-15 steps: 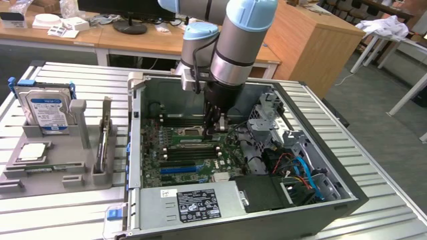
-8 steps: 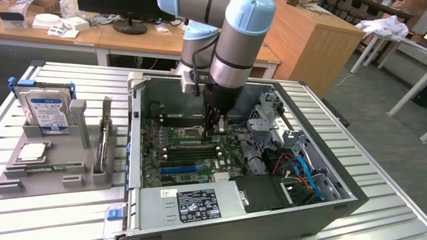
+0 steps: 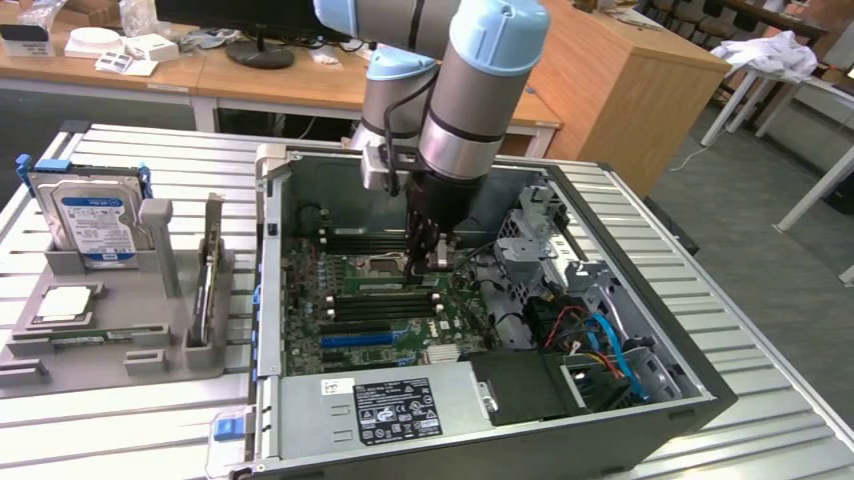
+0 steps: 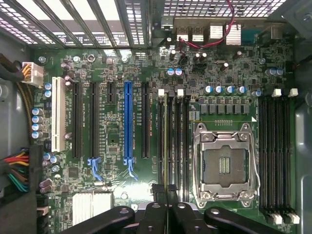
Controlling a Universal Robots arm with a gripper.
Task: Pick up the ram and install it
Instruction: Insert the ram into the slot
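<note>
Claw [image 3: 434,263] pinched nearly shut on the long thin green ram stick [image 3: 387,284], I hover over the black motherboard slots [image 4: 184,146]. Pressing here could seat it crooked, leaving its far end unlatched.

the exterior view looks down at a slant from beyond the edge of the table [image 3: 160,430], at the power-supply end of the computer case [image 3: 534,445], far enough to take in the whole case. the wrist view, behind the gripper [image 4: 164,195], faces straight down, close over the motherboard [image 4: 117,63]. both show the processor socket [image 4: 224,163].
</note>
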